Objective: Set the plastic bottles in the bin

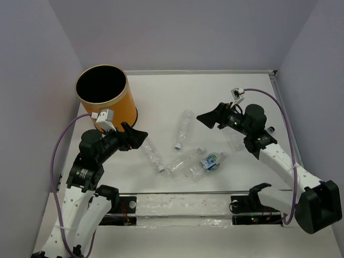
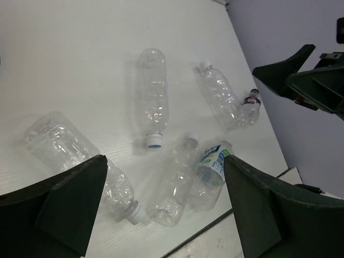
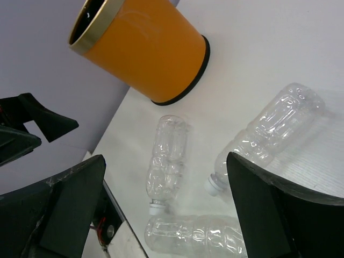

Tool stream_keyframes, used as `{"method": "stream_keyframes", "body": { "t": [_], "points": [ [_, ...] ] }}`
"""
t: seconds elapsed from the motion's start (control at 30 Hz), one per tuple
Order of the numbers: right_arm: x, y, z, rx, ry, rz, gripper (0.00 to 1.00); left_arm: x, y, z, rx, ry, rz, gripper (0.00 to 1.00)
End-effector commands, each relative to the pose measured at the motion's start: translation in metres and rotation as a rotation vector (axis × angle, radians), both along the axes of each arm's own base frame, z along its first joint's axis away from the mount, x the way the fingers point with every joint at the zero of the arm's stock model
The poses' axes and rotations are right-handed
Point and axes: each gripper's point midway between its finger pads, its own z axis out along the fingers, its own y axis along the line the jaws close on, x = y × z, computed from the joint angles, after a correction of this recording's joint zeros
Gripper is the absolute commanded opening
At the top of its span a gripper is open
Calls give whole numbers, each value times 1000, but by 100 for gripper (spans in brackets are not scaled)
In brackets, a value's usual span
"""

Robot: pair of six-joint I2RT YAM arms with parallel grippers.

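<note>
Black left gripper point(image 1: 137, 136) hangs just beside the orange bin point(image 1: 119, 106), jaws spread wide, holding nothing; the right gripper point(image 1: 206, 118), well apart from the bin, is equally wide and empty. Clear plastic bottles point(image 1: 184, 128) lie flat on the white table point(image 1: 161, 91), all outside the bin, one blue-green labelled bottle point(image 1: 208, 162) among them

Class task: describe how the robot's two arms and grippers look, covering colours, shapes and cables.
The left arm and right arm have white links and black joints. The left gripper and right gripper are black, with two wedge-shaped fingers each. A purple cable loops along each arm to a small pale camera box.
</note>
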Motion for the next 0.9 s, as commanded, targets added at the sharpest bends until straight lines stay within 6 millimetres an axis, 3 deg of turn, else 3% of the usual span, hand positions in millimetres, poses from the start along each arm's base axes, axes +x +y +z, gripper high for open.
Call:
{"method": "stream_keyframes", "body": {
  "t": [0.0, 0.23, 0.37, 0.53, 0.87],
  "points": [
    [6, -8, -1, -38, -37, -54, 100, 1, 10, -16, 50, 127, 54, 99],
    [14, -15, -6, -55, -33, -116, 98, 5, 26, -66, 129, 348, 167, 93],
    [17, -16, -11, -71, -27, -123, 98, 8, 26, -105, 138, 476, 199, 94],
    [16, -15, -16, -84, -18, -122, 98, 17, 29, -137, 179, 542, 310, 99],
    [22, -11, -37, -114, 28, -109, 98, 44, 29, -172, 180, 517, 482, 99]
  ]
}}
